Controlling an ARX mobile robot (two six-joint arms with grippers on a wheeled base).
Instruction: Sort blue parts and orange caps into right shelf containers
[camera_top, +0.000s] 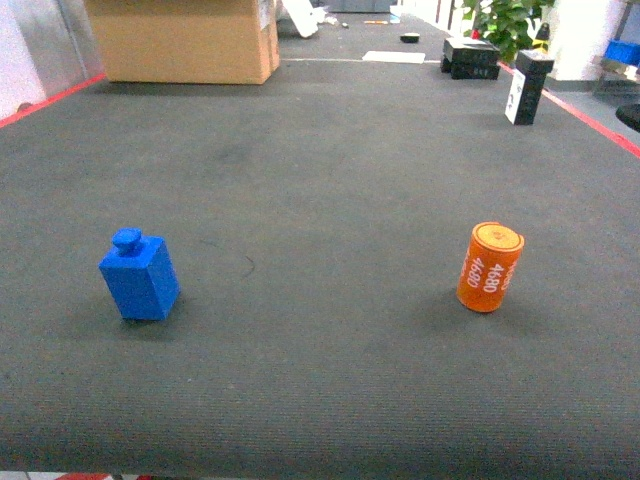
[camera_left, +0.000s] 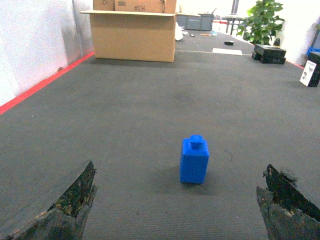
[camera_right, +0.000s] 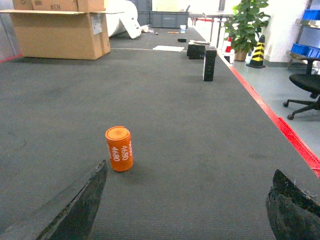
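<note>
A blue part (camera_top: 140, 275), a square block with a round knob on top, stands upright on the dark carpet at the left. In the left wrist view the blue part (camera_left: 194, 161) stands ahead of my open left gripper (camera_left: 175, 210), apart from both fingers. An orange cap (camera_top: 490, 267), a cylinder marked 4680, stands at the right. My right gripper (camera_right: 185, 210) is open, and the orange cap (camera_right: 119, 149) stands just beyond its left finger (camera_right: 75, 210). Bright-blue containers (camera_right: 304, 49) sit on a shelf far off at the right. Neither gripper shows in the head view.
A large cardboard box (camera_top: 185, 40) stands at the far left. Black boxes (camera_top: 470, 57) and an upright black-and-white box (camera_top: 527, 88) stand at the far right. Red tape (camera_right: 290, 135) borders the carpet. Beyond it are an office chair (camera_right: 305, 90), a striped cone (camera_right: 257, 50) and a plant (camera_right: 245, 25).
</note>
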